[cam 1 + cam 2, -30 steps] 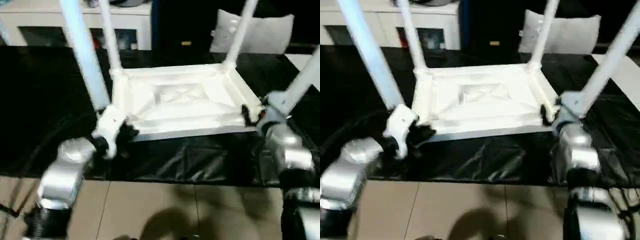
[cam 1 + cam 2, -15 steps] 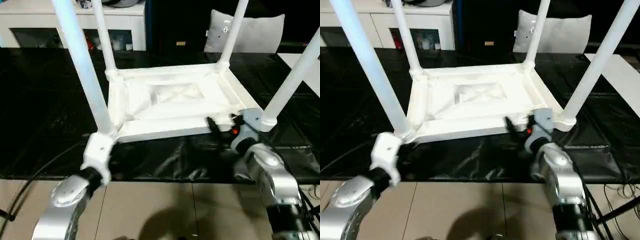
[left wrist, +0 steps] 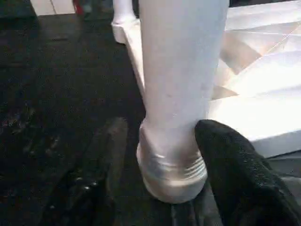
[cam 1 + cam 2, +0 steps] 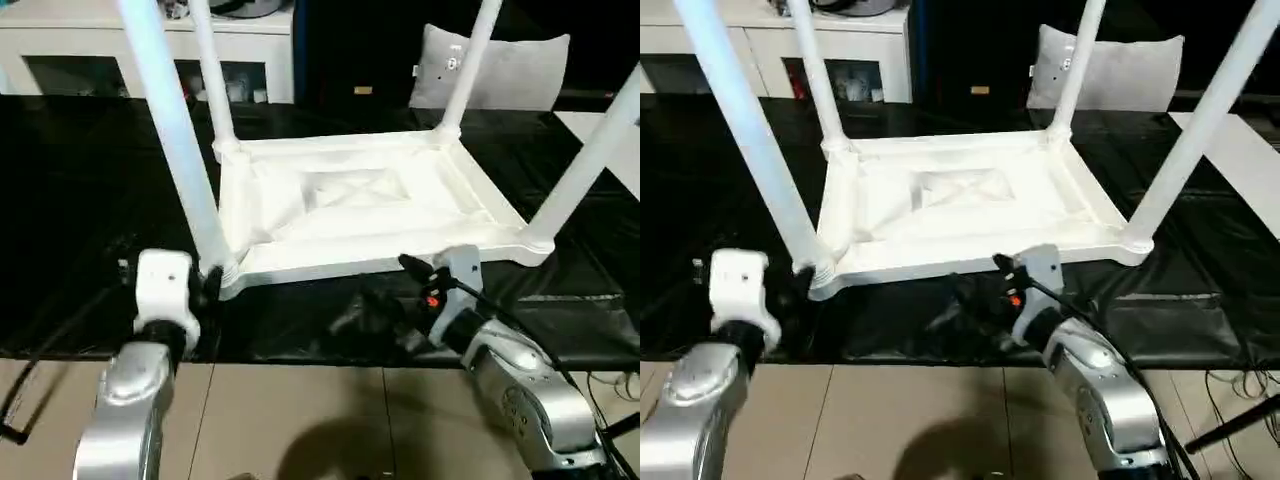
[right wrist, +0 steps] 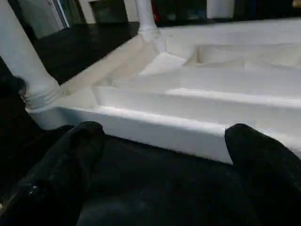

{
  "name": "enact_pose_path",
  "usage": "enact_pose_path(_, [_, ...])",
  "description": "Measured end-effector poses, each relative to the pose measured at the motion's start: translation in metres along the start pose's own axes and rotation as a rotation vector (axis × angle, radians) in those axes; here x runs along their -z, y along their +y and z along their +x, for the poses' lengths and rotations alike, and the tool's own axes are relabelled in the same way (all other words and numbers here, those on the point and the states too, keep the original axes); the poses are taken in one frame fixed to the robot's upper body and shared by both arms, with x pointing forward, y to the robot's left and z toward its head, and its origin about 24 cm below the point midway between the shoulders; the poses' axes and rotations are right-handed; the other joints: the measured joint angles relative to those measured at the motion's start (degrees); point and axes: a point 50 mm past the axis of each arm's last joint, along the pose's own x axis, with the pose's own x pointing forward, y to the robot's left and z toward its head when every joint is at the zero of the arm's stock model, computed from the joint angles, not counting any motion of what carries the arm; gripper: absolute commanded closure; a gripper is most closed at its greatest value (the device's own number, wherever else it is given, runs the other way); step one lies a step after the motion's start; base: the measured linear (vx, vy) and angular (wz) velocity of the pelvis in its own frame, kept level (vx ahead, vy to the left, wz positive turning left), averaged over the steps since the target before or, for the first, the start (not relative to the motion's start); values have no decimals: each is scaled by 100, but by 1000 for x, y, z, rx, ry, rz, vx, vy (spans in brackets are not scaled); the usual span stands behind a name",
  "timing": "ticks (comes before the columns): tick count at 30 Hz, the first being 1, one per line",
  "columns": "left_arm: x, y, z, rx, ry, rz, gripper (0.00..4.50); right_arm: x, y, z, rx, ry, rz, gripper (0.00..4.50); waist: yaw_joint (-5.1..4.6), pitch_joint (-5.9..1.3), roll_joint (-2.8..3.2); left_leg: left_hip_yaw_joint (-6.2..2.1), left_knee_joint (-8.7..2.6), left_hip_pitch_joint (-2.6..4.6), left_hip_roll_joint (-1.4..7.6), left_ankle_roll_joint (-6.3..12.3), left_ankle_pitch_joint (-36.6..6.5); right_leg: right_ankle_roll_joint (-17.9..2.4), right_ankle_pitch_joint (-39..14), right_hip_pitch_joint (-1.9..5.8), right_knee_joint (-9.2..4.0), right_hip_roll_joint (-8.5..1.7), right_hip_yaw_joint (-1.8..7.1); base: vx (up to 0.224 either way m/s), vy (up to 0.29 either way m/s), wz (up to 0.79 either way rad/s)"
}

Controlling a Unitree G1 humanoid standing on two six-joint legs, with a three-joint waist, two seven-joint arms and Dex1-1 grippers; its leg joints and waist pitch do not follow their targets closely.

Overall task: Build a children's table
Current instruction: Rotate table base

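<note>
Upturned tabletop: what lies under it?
The tabletop rests on black sheeting spread around it. Whatever is beneath the tabletop itself is covered.

Light falls from above and glares off the white tabletop, washing out its ribs. The black surface stays dim apart from creased sheen near its front edge. A soft shadow lies on the tan floor. In the wrist views the near leg and the black fingers are blurred.
</note>
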Motion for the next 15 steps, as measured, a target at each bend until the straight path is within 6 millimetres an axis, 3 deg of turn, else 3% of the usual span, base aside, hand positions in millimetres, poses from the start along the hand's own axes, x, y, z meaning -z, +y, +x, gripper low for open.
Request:
enact_pose_path(6, [-9,-1,8,15,-34,-5,118,5,-2,-1,20,56,6,0,5,0,1,-2,-2,-2,0,0,0,1,1,-2,4,0,0,0,0,0])
enact_pose_path(8, [-8,1,15,31,-32,-12,84,8,-2,-2,24,85,7,0,9,0,0,-4,-3,-3,0,0,0,2,2,-5,5,1,0,0,0,0])
enact_pose_path(15, [-16,7,33,157,-54,-35,34,5,-8,10,89,133,-54,0,19,-5,-8,-3,-3,-5,-1,0,-1,2,4,-6,10,0,4,0,0,0])
